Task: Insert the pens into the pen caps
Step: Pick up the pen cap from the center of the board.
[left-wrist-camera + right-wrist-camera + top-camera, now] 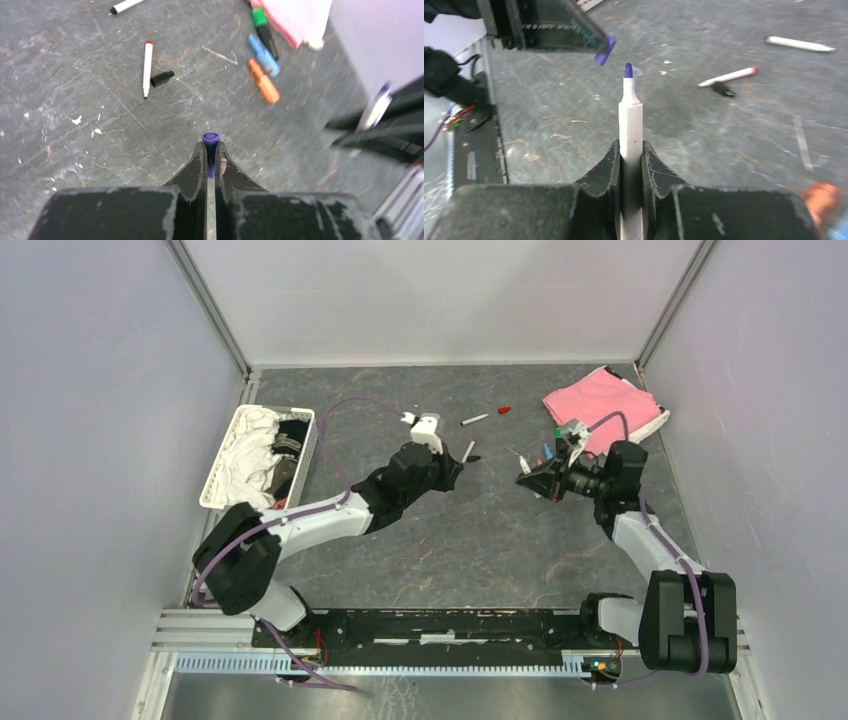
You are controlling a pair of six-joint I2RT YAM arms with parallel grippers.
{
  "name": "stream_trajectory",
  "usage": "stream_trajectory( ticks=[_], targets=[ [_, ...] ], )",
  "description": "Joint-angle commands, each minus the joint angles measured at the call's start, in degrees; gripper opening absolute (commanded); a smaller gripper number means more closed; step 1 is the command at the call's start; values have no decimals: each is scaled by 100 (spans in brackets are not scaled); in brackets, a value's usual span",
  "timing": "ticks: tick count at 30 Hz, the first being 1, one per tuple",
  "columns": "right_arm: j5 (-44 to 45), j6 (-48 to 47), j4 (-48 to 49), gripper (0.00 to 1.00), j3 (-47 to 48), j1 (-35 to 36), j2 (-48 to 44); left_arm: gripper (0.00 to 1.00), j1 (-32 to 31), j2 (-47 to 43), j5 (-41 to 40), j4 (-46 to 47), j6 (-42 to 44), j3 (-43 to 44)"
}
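My left gripper [210, 147] is shut on a small blue-purple pen cap [210, 141], open end pointing outward. My right gripper [630, 146] is shut on a thin white-barrelled pen [630, 115] with a bare blue tip [628, 70]. In the right wrist view the held cap [604, 50] hangs just up and left of the tip, a short gap apart. In the top view both grippers face each other mid-table, left [462, 472] and right [527, 478]. A white pen with a red end [147, 67] and a loose black cap [162, 78] lie on the table.
An orange marker [263, 81], a blue marker [263, 55] and a black-and-green marker [262, 27] lie by the pink cloth [603, 402]. A red cap [504, 410] and another white pen [474, 420] lie further back. A white basket [226, 455] of cloths stands at the left.
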Motion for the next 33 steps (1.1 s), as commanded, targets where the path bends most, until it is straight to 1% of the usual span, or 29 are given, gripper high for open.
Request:
stream_trajectory(
  ticks=[1, 3, 8, 12, 14, 20, 23, 29, 33],
  targets=[
    [166, 1522, 2031, 0, -535, 780, 108, 2, -7, -535, -1059, 1342, -1695, -582],
    [311, 1976, 2449, 0, -679, 1127, 184, 2, -15, -689, -1301, 1598, -2080, -823],
    [692, 2675, 2565, 0, -676, 1620, 366, 2, -18, -839, -1260, 2762, -2465, -1358],
    [870, 2679, 2435, 0, -657, 1898, 276, 2, -58, -711, -1111, 3134, -2621, -1405],
    [966, 2647, 2341, 0, -661, 2022, 253, 2, -92, -667, -1106, 3490, -2642, -1512],
    [941, 3167, 2590, 0, -690, 2226, 492, 2, -102, -406, -727, 4941, -2416, -1840],
    [836, 3372, 2839, 0, -726, 2328, 501, 2, -106, -202, -444, 5446, -2379, -1875],
    [820, 3507, 3036, 0, -763, 2371, 406, 2, -106, 296, 125, 6877, -2280, -2048],
    [844, 3515, 3007, 0, -740, 2371, 381, 2, -105, 459, 304, 7117, -2311, -2032]
  ],
)
